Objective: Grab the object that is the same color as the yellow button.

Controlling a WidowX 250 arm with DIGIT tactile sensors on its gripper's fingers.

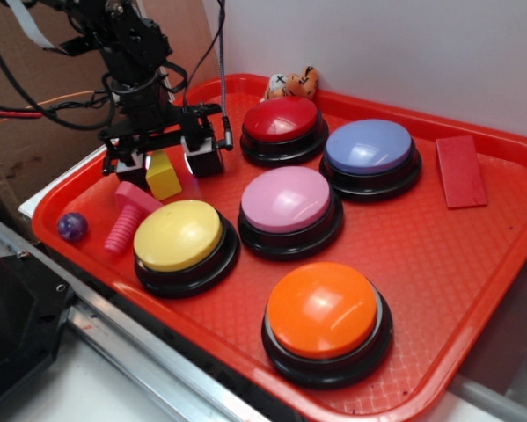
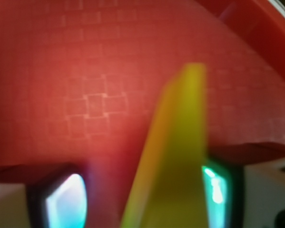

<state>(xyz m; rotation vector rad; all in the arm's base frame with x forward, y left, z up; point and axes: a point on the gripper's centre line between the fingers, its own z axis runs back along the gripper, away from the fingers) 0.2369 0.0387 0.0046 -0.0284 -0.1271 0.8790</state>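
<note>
On the red plastic tray (image 1: 474, 264), exterior view: the black gripper (image 1: 164, 161) stood open over the small matte yellow block with a wedge top (image 1: 164, 175), one finger on each side, near the tray's rear-left part. The block sat just behind the large glossy yellow dome button on a black base (image 1: 179, 236), beside the pink ribbed screw-shaped toy (image 1: 127, 215). The orange dome button (image 1: 325, 312) lay nearest the camera.

Wrist view, blurred: the yellow block (image 2: 173, 156) rose between the fingers (image 2: 63, 202); a gap showed on the left, contact on the right unclear.
</note>
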